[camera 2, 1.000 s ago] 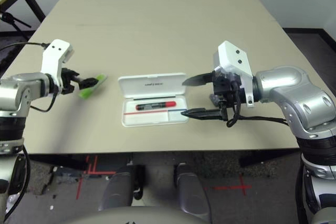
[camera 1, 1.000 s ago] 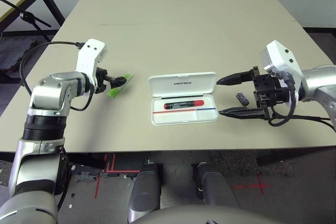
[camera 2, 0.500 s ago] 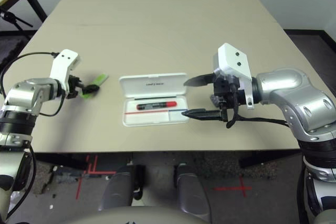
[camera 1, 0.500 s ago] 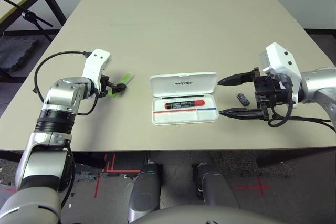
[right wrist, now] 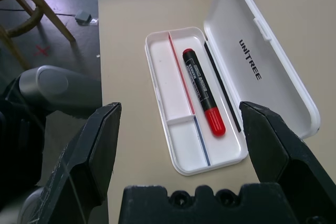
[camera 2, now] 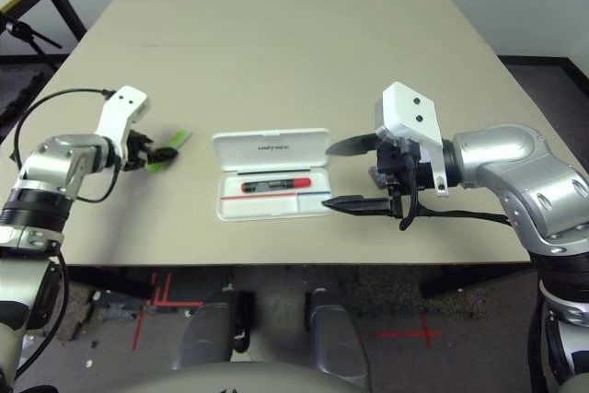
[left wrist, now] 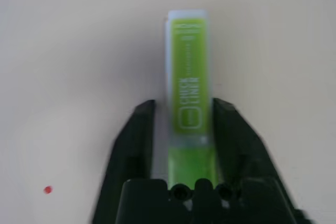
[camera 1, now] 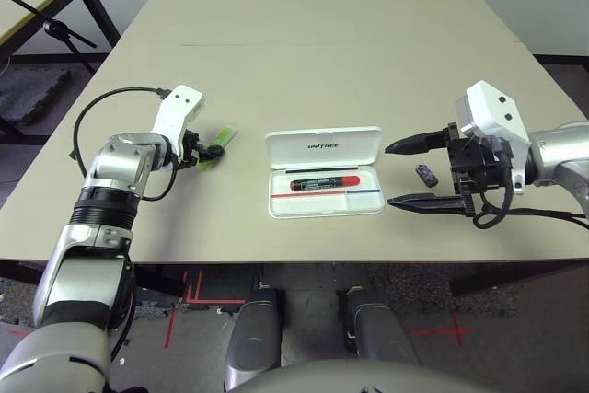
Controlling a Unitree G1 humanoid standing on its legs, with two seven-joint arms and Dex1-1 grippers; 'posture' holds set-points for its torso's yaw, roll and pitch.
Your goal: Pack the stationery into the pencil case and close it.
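The pencil case (camera 1: 325, 184) lies open on the table (camera 1: 322, 34) before me, the marker (camera 1: 323, 183) inside it. The highlighter (left wrist: 190, 100) lies to its left between my left gripper's (left wrist: 182, 113) fingers, perhaps touching them. The small block (camera 1: 425, 174) lies right of the case, below my raised right gripper.

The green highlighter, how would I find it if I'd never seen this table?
Start at the open white pencil case in the middle of the tan table, with a red marker inside. Look to the robot's left: the green highlighter lies flat on the table between the fingers of the left hand. It is the only bright green thing there.
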